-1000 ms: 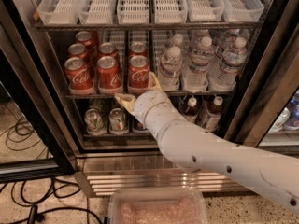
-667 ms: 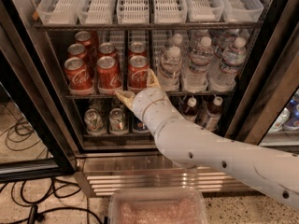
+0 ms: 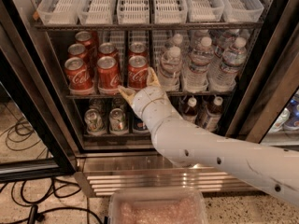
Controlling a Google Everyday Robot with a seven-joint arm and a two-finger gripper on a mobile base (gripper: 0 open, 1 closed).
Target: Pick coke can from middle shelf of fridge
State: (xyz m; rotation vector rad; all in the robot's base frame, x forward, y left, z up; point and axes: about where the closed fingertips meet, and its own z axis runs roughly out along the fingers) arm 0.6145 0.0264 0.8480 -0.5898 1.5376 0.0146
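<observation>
Several red coke cans stand in rows on the left of the middle shelf [image 3: 93, 96] of the fridge [image 3: 28, 101]. The front row holds three: left [image 3: 77, 74], middle [image 3: 107, 73] and right [image 3: 137, 71]. My gripper [image 3: 138, 84] is at the shelf's front rail, right in front of the right front coke can. It is open, with one fingertip [image 3: 124, 92] low on the can's left and the other [image 3: 152, 76] beside its right side. The can stands on the shelf, not gripped. My white arm [image 3: 210, 153] reaches in from the lower right.
Clear water bottles [image 3: 201, 62] fill the right of the middle shelf. Green-and-silver cans [image 3: 117, 119] and brown bottles [image 3: 209, 113] stand on the shelf below. White plastic trays [image 3: 133, 3] sit above. A translucent bin [image 3: 156, 206] lies by the steel base; cables [image 3: 28, 204] lie at left.
The gripper has crept slightly in toward the right front coke can. The cans have not moved.
</observation>
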